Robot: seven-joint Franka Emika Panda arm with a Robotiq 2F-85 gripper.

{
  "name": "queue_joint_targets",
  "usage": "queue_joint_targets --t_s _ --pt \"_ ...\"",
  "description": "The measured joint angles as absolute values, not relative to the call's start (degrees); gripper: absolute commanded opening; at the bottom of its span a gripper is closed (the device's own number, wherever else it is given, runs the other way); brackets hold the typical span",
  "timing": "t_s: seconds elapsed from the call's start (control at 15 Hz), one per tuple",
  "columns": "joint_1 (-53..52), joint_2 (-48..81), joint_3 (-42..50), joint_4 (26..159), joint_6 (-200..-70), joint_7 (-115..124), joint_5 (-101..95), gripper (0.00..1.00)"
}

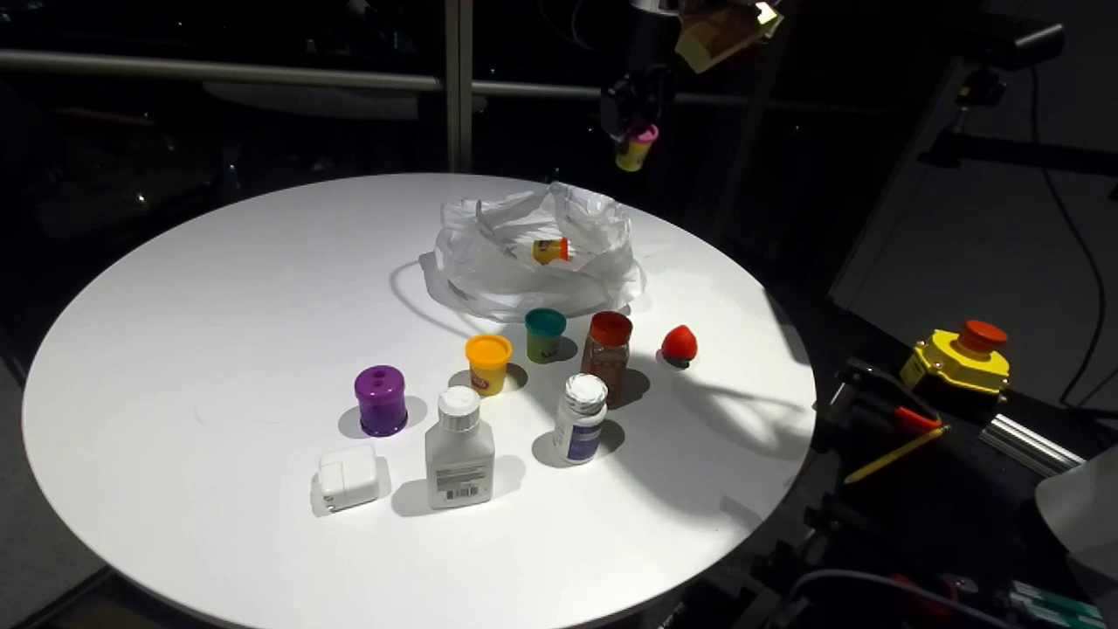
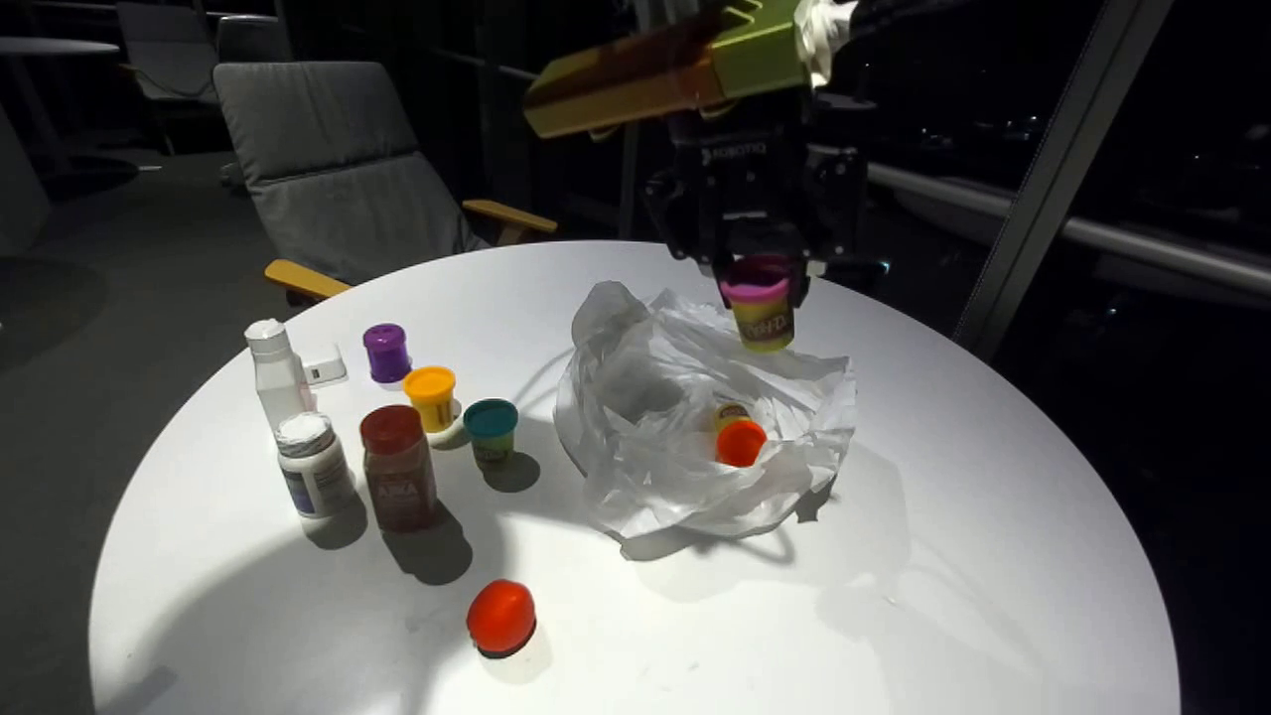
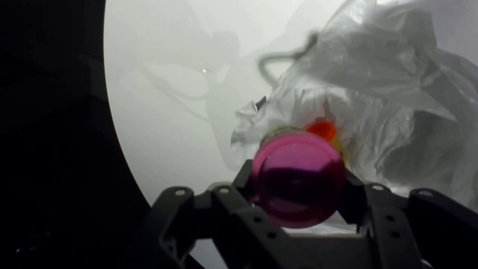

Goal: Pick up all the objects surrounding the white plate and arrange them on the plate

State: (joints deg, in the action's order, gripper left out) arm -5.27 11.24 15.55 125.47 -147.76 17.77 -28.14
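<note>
White plastic, thin and crinkled, makes an open-topped bag (image 1: 541, 293) on the round table (image 1: 218, 306) in an exterior view; whether the plate is beneath it, I cannot tell. An orange-lidded Play-Doh tub (image 1: 548, 252) lies on its side within. Near the bag stand a teal-lidded Play-Doh tub (image 1: 543, 339), an amber Play-Doh tub (image 1: 487, 365) and a red-lidded spice jar (image 1: 606, 358). Farther from it are a two-hole purple pencil sharpener (image 1: 382, 406), a white power adapter (image 1: 348, 479), a white bottle (image 1: 459, 459) with a barcode and a pill bottle (image 1: 581, 424); a red strawberry-like piece (image 1: 679, 344) sits apart. Past the table's edge are a yellow emergency stop (image 1: 956, 362) and a yellow pencil (image 1: 897, 454).

In an exterior view, the gripper (image 2: 763, 286) pinches a pink-lidded Play-Doh tub (image 2: 765, 328) between its fingers, in the air near the bag's rim and slightly tilted. A grey armchair (image 2: 328, 169) with wooden armrests stands beyond the table.

In the wrist view, the held tub's pink lid fills the middle, with black finger pads (image 3: 243, 177) pressed against it on both sides. It partly covers the orange-lidded tub, and the bag's folds spread out behind.
</note>
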Motion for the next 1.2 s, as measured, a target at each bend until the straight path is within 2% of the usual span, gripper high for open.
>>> queue_joint_targets --t_s 0.67,0.73,0.8,0.87,1.07,1.2 --pt "2.59 32.94 6.88 114.85 -155.75 6.98 -11.38 0.24" --pt "2.78 34.21 6.81 114.09 -155.76 6.53 -10.72 0.33" --pt "2.82 35.12 6.93 113.52 -155.79 6.47 -10.56 0.74" --pt "2.74 35.67 7.19 113.14 -155.82 6.47 -10.56 0.75" --pt "0.75 35.12 10.03 113.16 -155.95 7.7 -11.05 0.98" --pt "-2.41 32.39 13.39 114.74 -156.01 11.04 -12.41 1.0"
